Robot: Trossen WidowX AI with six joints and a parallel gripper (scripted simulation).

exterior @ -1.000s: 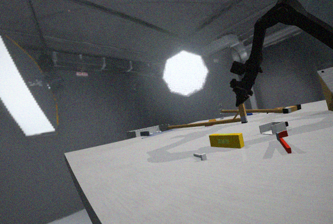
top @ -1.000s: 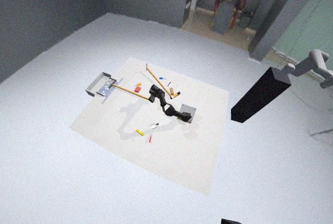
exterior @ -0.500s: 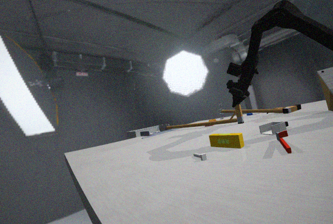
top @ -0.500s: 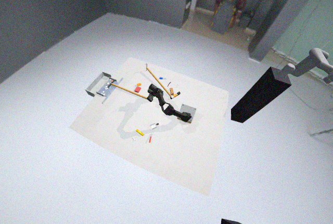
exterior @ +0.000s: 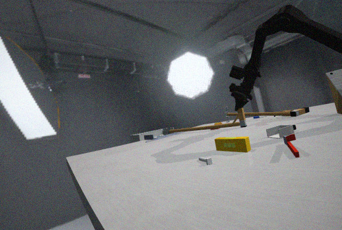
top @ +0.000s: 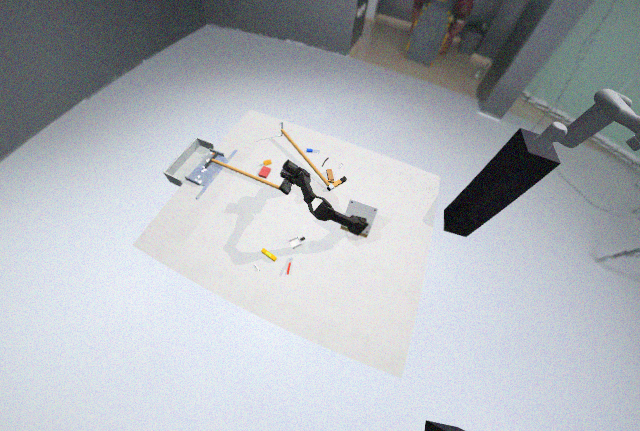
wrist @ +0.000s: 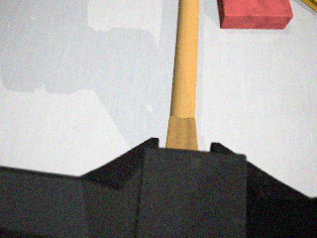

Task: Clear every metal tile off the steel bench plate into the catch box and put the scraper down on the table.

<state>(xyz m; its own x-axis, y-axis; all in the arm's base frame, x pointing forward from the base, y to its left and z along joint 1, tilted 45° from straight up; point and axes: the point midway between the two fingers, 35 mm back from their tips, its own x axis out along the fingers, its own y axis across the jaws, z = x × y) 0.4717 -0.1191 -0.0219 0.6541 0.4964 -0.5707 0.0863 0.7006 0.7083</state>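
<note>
My gripper [top: 285, 188] [exterior: 239, 108] [wrist: 183, 148] is shut on the grip block at the near end of the long scraper [top: 247, 173] [exterior: 204, 127] [wrist: 185, 64]. Its wooden handle runs low over the table, and its head is over the steel bench plate [top: 210, 173], by the catch box. Several small metal tiles [top: 198, 177] show on the plate around the head; exact number and head contact are too small to tell. The grey catch box [top: 185, 162] [exterior: 154, 133] adjoins the plate's far end; its contents cannot be made out.
A red block [top: 264, 172] [wrist: 255, 15] and an orange piece [top: 267, 162] lie beside the handle. A second long wooden-handled tool [top: 305, 156] [exterior: 256, 113] lies behind. A yellow block [top: 268, 254] [exterior: 232, 144], a metal bracket [top: 296, 242] [exterior: 280, 132] and a red-handled item [top: 288, 267] [exterior: 292, 149] lie on the opposite side.
</note>
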